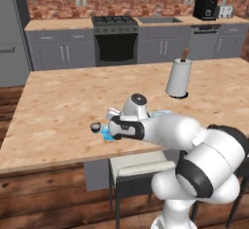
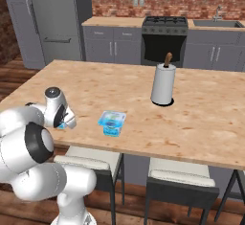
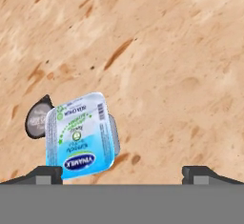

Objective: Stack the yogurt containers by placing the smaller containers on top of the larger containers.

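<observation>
1. While the white arm reaches low over the near edge of the pale wooden surface (image 1: 63, 106), its hand (image 3: 125, 173) hangs above the wood with the two dark fingertips (image 3: 46, 172) spread wide and nothing gripped between them
2. Seen from the hand view, a small translucent light-blue cup with a printed pale lid (image 3: 81, 135) lies at about 8 o'clock, just above the left fingertip and apart from the right one
3. Touching that cup at its 9 o'clock side in the hand view is a tiny dark round cup with a pale top (image 3: 37, 118), partly hidden behind it
4. From the left base view the tiny dark cup (image 1: 95, 125) sits on the surface at 9 o'clock of the wrist, with a sliver of the light-blue cup (image 1: 108, 135) showing beneath the arm
5. From the right base view a squarish light-blue tub with a pale flat rimmed top (image 2: 112, 122) stands near the front edge of the surface, at 3 o'clock of the arm and clearly apart from it
6. Farther back, at roughly 1 o'clock of the tub, a tall white paper roll on a holder with a brown knob (image 2: 162, 85) stands upright, well apart from the tub
</observation>
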Available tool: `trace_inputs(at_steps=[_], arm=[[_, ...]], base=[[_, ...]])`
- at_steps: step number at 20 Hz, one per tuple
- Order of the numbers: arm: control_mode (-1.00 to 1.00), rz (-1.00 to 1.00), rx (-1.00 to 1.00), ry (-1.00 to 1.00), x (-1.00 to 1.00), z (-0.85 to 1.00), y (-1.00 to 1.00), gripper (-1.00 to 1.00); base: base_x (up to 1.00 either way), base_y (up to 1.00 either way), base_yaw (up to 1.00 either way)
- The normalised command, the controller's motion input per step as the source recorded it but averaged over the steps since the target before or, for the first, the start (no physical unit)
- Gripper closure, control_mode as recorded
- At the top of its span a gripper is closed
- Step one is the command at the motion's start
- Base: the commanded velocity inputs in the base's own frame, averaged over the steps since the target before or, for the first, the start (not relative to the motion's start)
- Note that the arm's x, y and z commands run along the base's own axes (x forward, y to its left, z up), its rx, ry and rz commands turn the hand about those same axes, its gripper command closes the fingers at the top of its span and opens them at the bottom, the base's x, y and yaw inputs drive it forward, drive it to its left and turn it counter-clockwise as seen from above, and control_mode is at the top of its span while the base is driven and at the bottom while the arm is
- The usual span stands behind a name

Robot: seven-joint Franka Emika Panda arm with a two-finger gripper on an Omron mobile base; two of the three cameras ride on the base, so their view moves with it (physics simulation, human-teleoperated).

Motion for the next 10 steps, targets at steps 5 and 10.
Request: trace_inputs(at_steps=[5,10], arm=[[-1.0,0.0,0.0,0.0,0.13,-0.08,0.04,-1.0],[-1.0,0.0,0.0,0.0,0.13,-0.07,0.09,-1.0]], base=[[0.0,0.0,0.0],[0.0,0.0,0.0]])
